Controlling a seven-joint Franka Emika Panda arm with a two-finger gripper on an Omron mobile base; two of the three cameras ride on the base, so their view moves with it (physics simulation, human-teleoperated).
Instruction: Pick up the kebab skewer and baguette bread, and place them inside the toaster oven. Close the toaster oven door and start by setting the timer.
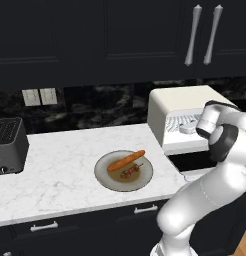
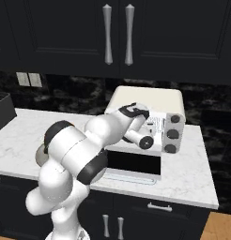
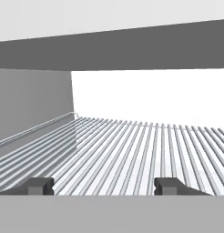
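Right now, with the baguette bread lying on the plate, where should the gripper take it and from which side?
Probably at mid-length of the baguette bread, coming from above with fingers across its narrow width; it lies flat and diagonal, and the kebab skewer sits close alongside.

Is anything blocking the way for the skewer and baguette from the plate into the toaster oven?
Nothing visible. The toaster oven door hangs open, and the hand view shows a bare wire rack. The skewer and baguette lie on the plate with open counter between.
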